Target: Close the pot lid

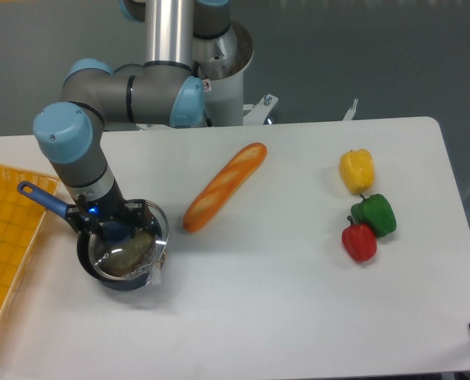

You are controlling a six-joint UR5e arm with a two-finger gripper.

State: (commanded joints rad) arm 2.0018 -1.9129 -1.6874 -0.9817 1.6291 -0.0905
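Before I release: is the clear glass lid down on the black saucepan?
On the black saucepan: the clear glass lid is off to the right, leaving the mouth's left side open. Not fully seated.

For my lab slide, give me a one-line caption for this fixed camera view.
Gripper over the round clear glass lid on the small black pot with the blue handle.
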